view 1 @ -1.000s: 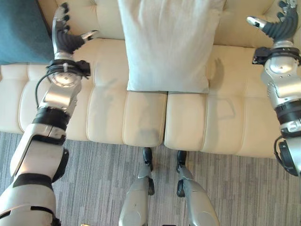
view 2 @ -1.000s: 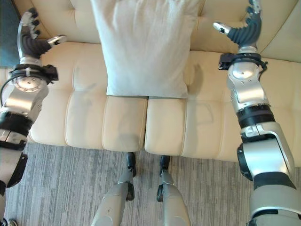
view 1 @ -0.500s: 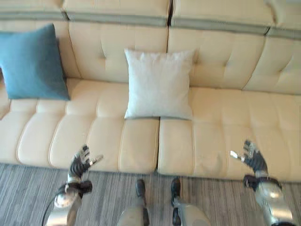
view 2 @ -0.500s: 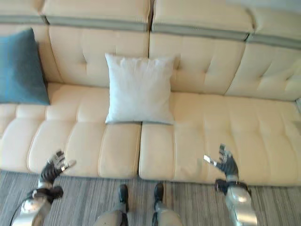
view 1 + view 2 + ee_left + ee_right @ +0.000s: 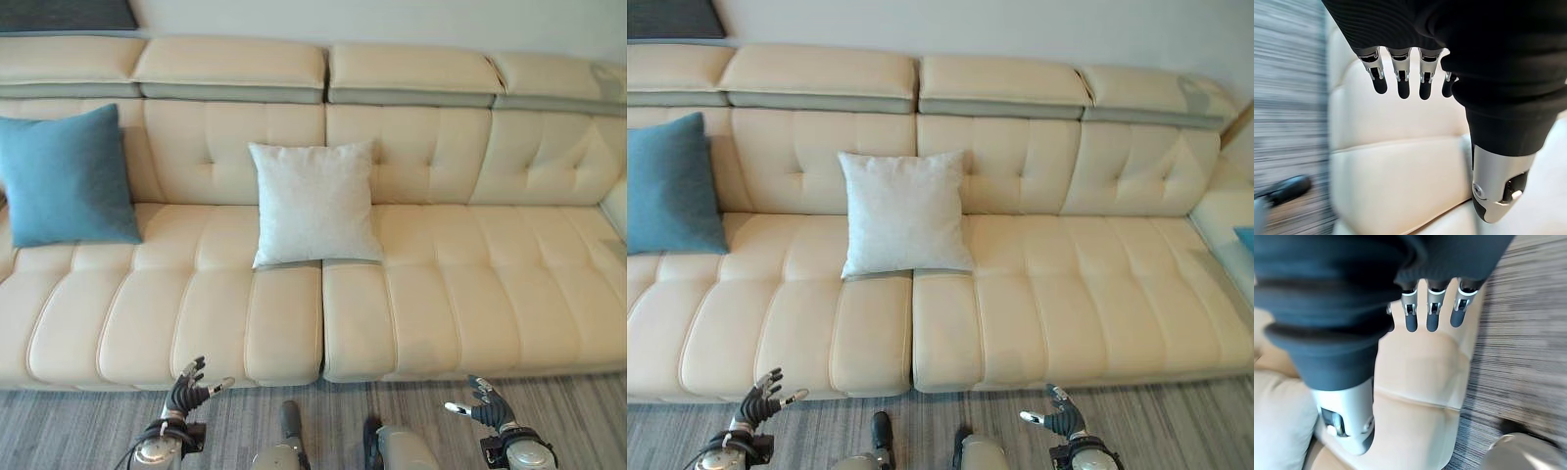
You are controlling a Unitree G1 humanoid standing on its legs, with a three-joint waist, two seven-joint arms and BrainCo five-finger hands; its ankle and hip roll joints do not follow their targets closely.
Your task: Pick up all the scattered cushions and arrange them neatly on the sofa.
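A white cushion [image 5: 313, 204] leans upright against the backrest in the middle of the cream sofa [image 5: 470, 284]. A teal cushion [image 5: 67, 176] stands upright at the sofa's left end. At the far right a blue patch [image 5: 1245, 238] lies on the sofa's side section. My left hand [image 5: 189, 387] hovers low in front of the sofa's front edge, fingers spread and empty. My right hand [image 5: 483, 404] is likewise open and empty over the floor. Straight fingers [image 5: 1400, 78] point at the seat in the left wrist view, and straight fingers [image 5: 1432, 311] in the right wrist view.
Grey striped carpet [image 5: 588, 411] runs along the sofa's front. The sofa's seat to the right of the white cushion is bare. A dark frame [image 5: 64, 14] hangs on the wall above the left end.
The view has pulled back and up from the sofa, showing its whole length. Both hands have dropped from beside the white cushion to below the seat's front edge.
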